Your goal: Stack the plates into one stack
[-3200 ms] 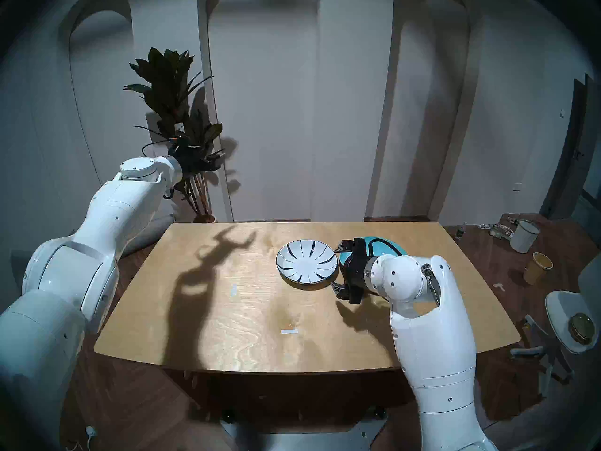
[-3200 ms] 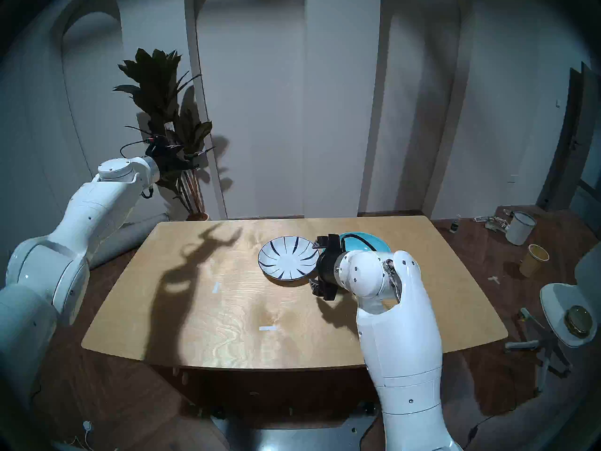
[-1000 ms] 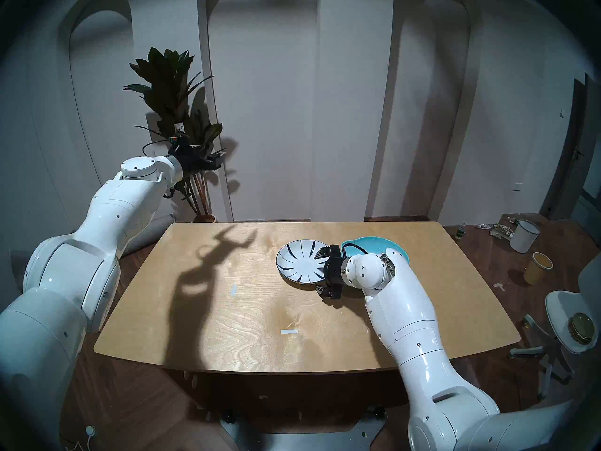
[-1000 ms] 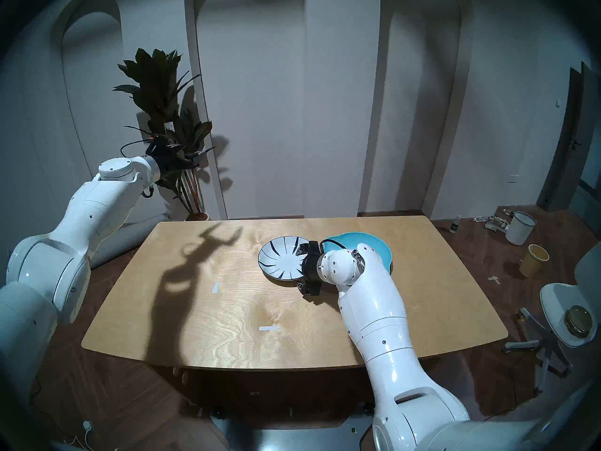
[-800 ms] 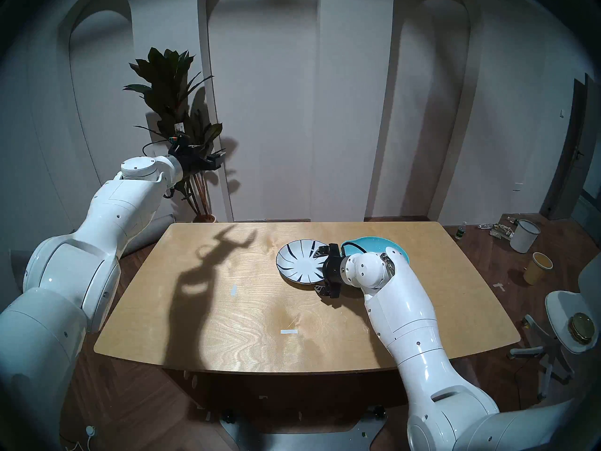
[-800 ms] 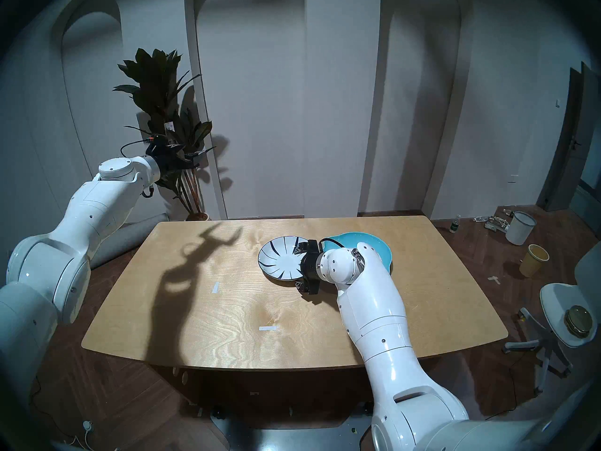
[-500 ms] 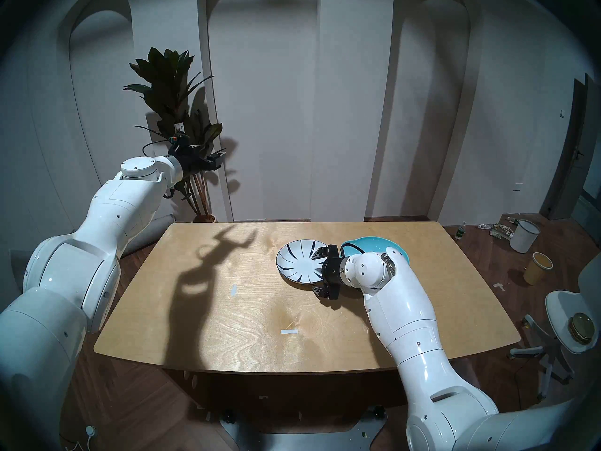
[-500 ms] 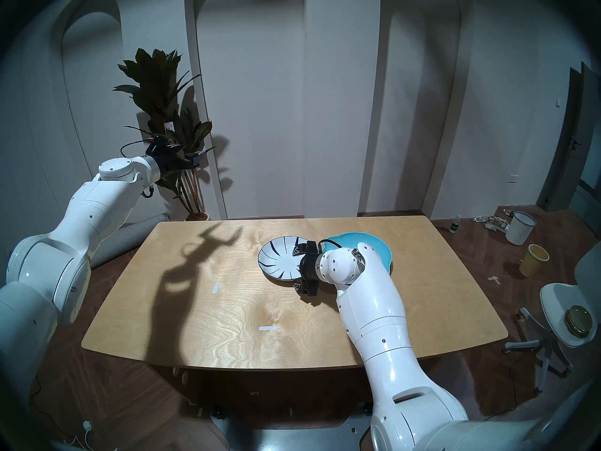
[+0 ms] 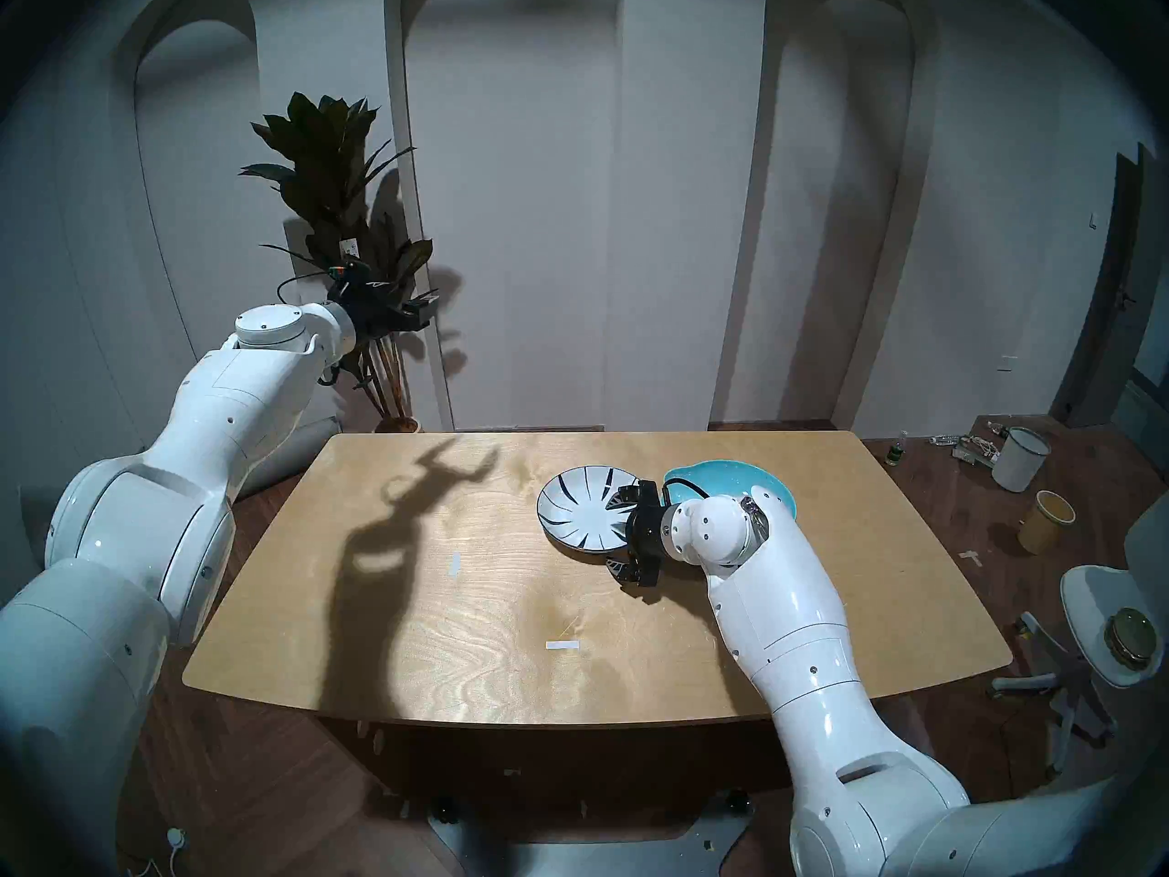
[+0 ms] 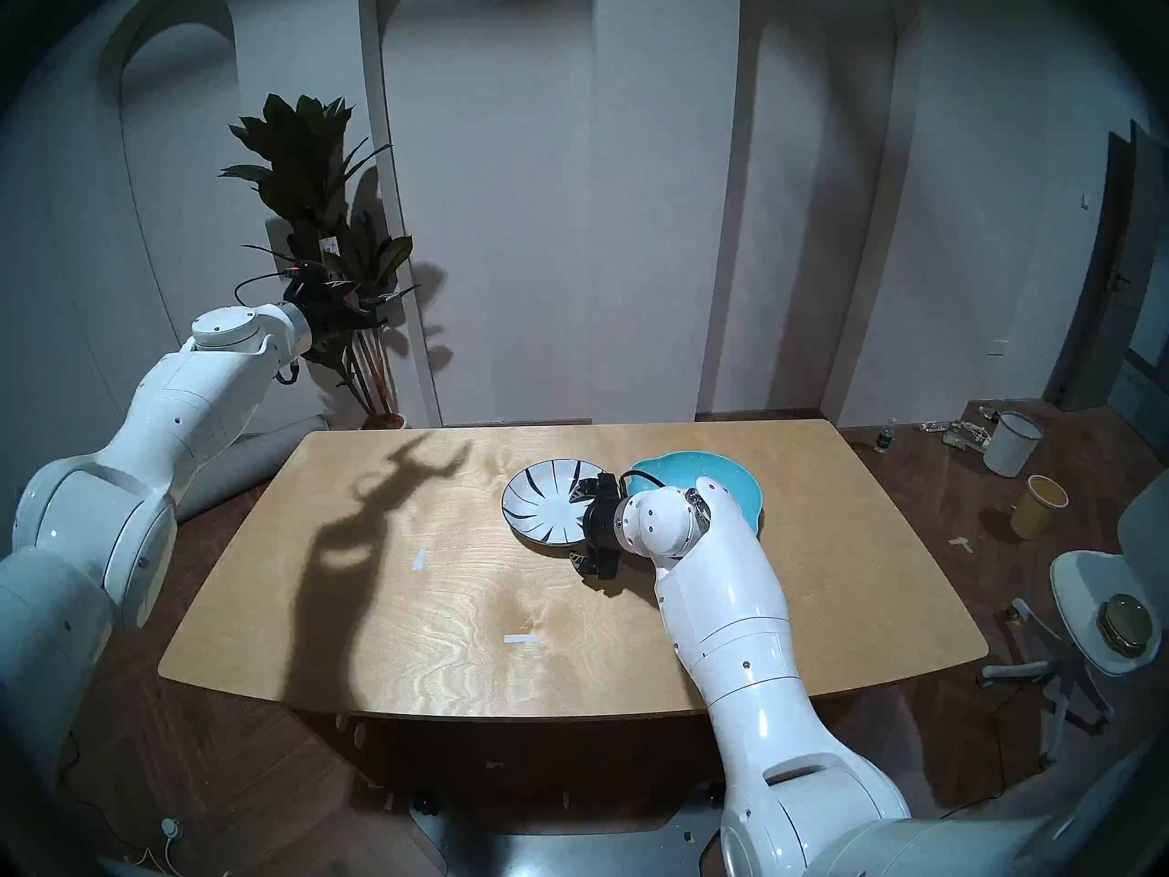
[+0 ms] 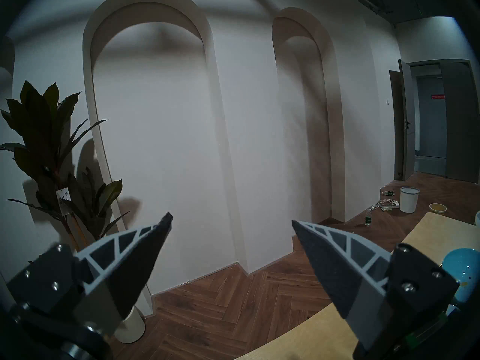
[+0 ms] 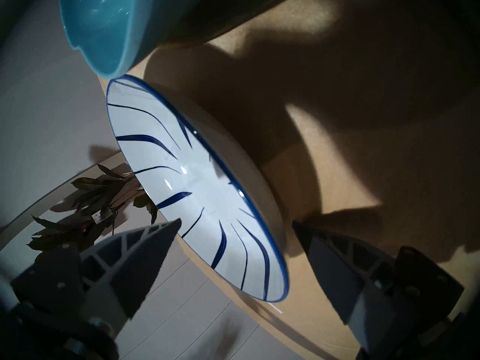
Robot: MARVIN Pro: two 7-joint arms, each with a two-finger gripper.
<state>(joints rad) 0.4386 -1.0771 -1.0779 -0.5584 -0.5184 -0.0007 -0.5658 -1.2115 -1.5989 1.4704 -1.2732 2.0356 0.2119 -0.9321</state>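
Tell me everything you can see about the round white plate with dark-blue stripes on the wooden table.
The round white plate with dark-blue radial stripes is shallow, glossy like glazed ceramic, with a thin blue rim. It lies flat and upright on the light wooden table, close beside the turquoise plate; whether their rims touch is unclear. The right tool stands open around its near edge, one finger over the plate, the other beside it on the table side, not yet closed on it.
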